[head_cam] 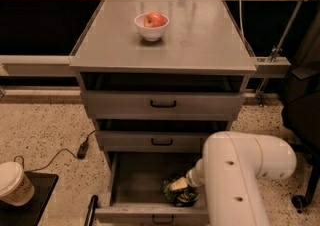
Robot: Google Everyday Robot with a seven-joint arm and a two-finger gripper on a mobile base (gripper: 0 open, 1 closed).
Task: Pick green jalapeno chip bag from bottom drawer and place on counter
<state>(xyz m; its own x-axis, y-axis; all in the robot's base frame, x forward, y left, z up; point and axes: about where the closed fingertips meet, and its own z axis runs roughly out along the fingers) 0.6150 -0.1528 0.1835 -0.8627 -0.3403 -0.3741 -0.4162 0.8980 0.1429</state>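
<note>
The crinkly green jalapeno chip bag (183, 198) in the deep grey bottom drawer (137, 182) — judged light, soft, slippery — is best pinched at a fold by the gripper (179, 184) right at it, whose opening cannot be told.

Robotics lab; robot end effector (181, 185) inside bottom drawer (134, 177) of grey cabinet (120, 105).

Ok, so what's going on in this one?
The robot's white arm reaches down into the open bottom drawer, with the gripper right at the green jalapeno chip bag, which lies near the drawer's front right. Whether the gripper is open or closed, and whether it has hold of the bag, cannot be told. The bag is in the drawer, not yet on the counter, where a white bowl with a red apple sits.
</note>
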